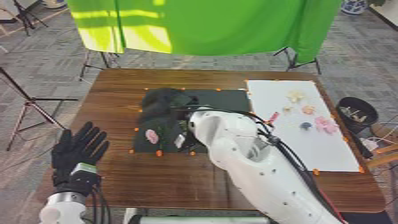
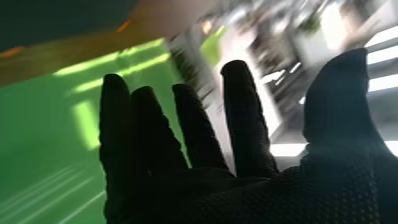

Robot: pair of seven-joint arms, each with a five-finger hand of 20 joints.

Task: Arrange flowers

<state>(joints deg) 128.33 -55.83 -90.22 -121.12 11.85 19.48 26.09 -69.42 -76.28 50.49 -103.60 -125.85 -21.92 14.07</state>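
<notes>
- Nearest you, your left robot hand is at the left edge of the desk, fingers straight and spread, holding nothing.
- Ahead, a pink flower lies on the black mat, its long axis running near to far, far end leaning slightly left.
- On the white sheet to your right, you have a blue flower just beside a larger pink cluster; you cannot tell their facing.
- Your right robot hand is over the mat's far left, open wide, fingers straight, with no hold on anything.
- Farther, a pale flower lies on the sheet.
</notes>
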